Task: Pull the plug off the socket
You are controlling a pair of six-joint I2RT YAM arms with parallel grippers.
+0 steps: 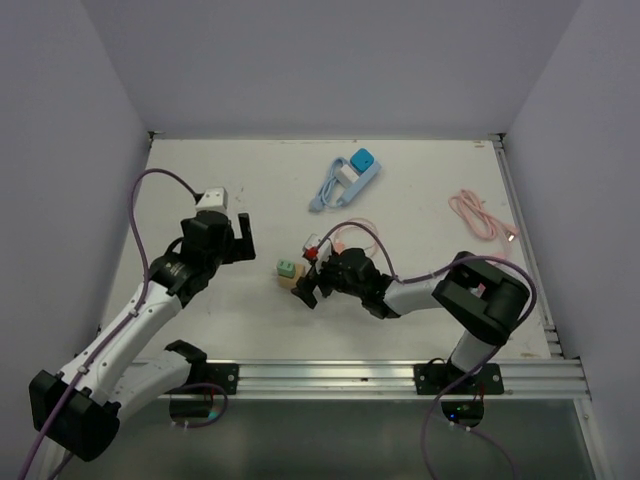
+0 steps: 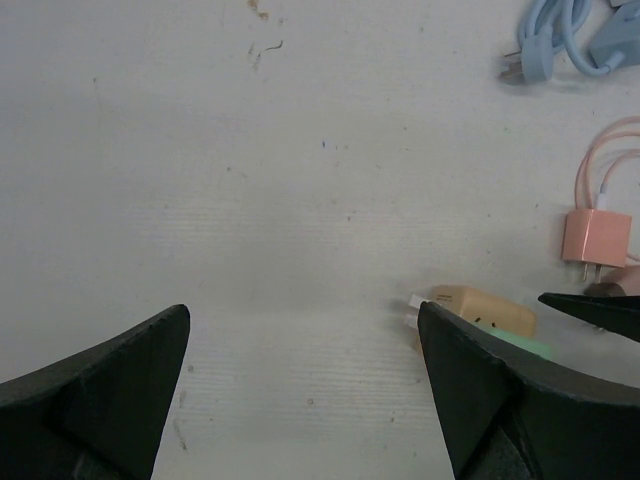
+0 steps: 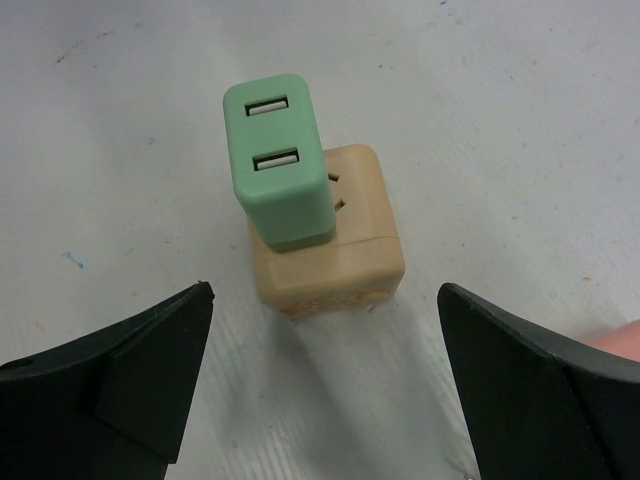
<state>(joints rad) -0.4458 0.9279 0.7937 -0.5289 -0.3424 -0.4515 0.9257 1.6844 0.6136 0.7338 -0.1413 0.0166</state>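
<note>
Plug (image 3: 278, 160) faces spread right end effector (image 3: 325, 292).

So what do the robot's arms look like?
The left arm and right arm are white tubes with chunky black joints, and each trails a purple cable. The fingers are black, wedge-shaped and pointed. A small white camera box sits on the left wrist.

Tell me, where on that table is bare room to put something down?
Bare: the far left corner, between the table edge and the blue power strip; also the stretch between that strip and the pink cable. Crowded: the middle, where the green plug, tan socket and right gripper cluster.
</note>
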